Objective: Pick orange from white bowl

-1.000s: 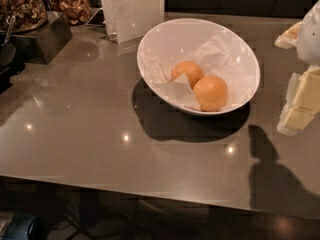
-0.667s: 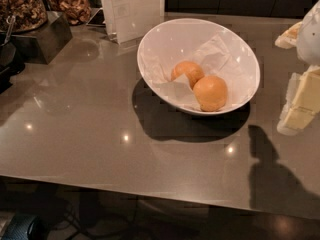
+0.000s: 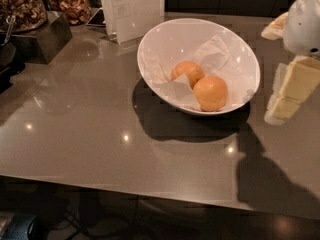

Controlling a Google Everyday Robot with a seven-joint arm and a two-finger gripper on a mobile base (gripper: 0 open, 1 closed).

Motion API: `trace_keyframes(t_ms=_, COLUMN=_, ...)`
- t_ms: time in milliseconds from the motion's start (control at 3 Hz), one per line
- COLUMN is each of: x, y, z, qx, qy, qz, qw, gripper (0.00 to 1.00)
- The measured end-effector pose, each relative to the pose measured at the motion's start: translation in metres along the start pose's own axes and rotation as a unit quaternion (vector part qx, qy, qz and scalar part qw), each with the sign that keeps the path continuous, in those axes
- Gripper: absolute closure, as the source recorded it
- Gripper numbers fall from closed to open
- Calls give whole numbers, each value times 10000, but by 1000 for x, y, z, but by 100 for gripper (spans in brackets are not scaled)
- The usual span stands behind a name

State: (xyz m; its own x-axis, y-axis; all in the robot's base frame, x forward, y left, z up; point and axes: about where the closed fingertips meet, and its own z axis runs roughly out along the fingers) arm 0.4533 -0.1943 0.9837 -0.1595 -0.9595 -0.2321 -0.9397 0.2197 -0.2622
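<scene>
While the orange [image 3: 210, 93] lies untouched inside the white bowl [image 3: 170, 39], my gripper [image 3: 292, 90] hangs right of that bowl; it is open; the whole pick is left.

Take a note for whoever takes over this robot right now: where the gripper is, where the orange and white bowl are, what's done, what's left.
Gripper: at the right edge of view, beside the white bowl, outside its rim, touching no fruit.
Orange: in the bowl, front right, on crumpled paper, next to a second fruit partly behind paper.
Bowl sits on the grey table.
Done: no pick yet.
Left: move the gripper over the bowl, grasp the front orange, lift it out.
</scene>
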Motion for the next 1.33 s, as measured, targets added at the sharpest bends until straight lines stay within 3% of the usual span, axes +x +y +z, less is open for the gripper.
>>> trace_keyframes(t_ms=667, x=-70, y=-37, z=35, qx=-291, qy=-381, qz=-547, qw=9974, gripper=0)
trace_keyframes(t_ms=1000, x=-73, y=-39, z=36, qx=-293, qy=-399, qz=-567, qw=9972, gripper=0)
trace_keyframes(t_ms=1333, x=-63, y=-48, z=41, qx=-187, qy=-490, qz=-319, qw=9981, gripper=0)
